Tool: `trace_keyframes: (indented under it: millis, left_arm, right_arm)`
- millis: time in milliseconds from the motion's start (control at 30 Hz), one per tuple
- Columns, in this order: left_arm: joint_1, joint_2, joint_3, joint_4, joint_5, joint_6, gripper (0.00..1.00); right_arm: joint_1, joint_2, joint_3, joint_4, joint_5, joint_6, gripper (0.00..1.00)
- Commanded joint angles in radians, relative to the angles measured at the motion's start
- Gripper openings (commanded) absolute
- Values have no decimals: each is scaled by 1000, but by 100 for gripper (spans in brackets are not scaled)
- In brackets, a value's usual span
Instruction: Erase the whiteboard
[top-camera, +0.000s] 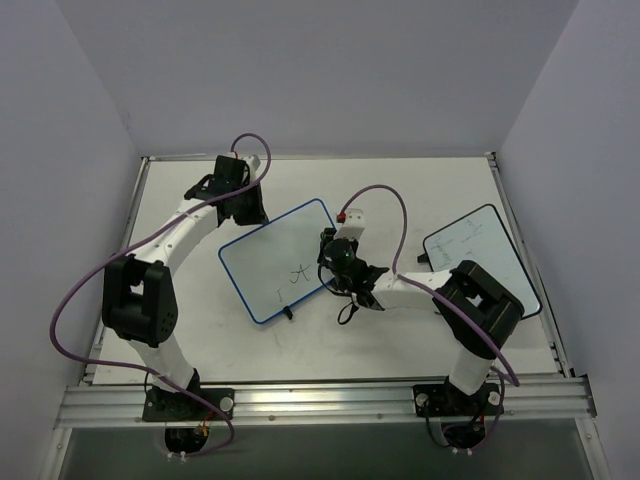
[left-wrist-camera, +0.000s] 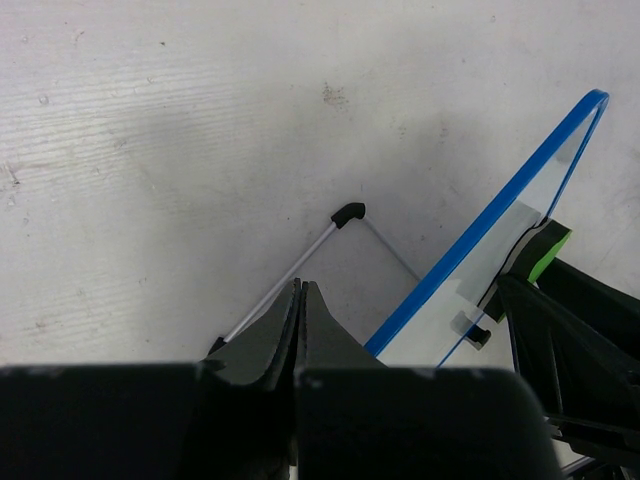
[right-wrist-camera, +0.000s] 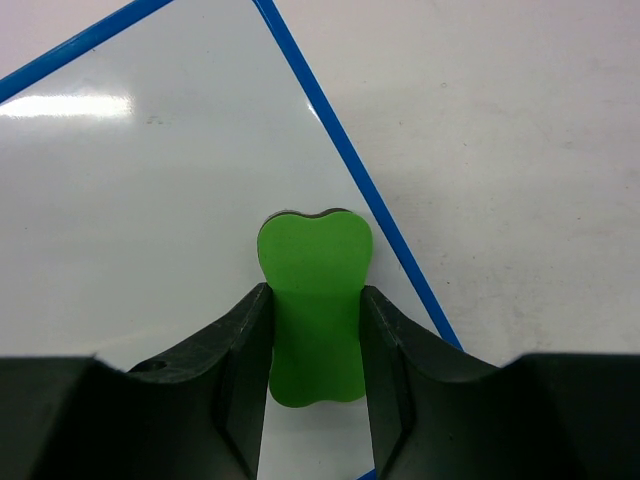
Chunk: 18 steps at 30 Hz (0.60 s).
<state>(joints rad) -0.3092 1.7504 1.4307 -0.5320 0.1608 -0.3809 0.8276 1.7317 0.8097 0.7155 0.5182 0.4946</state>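
Note:
The whiteboard (top-camera: 275, 262), blue-framed with black scribbles (top-camera: 298, 275) near its lower right, stands tilted mid-table. My right gripper (top-camera: 338, 262) is shut on a green eraser (right-wrist-camera: 312, 250), which is pressed flat on the white surface (right-wrist-camera: 150, 200) just inside the blue right edge (right-wrist-camera: 350, 170). My left gripper (top-camera: 243, 208) is at the middle of the board's far edge. In the left wrist view its jaws are shut (left-wrist-camera: 301, 290) with nothing seen between them, beside the board's wire stand (left-wrist-camera: 349, 212) and behind the blue frame (left-wrist-camera: 500, 215). The eraser (left-wrist-camera: 545, 250) shows past that frame.
A black-framed white board (top-camera: 480, 255) with faint writing lies at the right, beside the right arm's elbow. Purple cables loop over both arms. The white table (top-camera: 400, 180) ends in metal rails at the back, right and front.

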Motion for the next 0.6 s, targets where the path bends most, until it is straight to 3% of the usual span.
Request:
trace_keyframes:
  millis: [0, 567]
  left_arm:
    - [-16, -11, -3, -26, 25, 11, 2]
    - [-19, -19, -7, -28, 22, 13, 2]
  right_arm:
    - [-18, 29, -4, -85, -10, -8, 0]
    - [177, 189, 278, -148, 20, -57, 0]
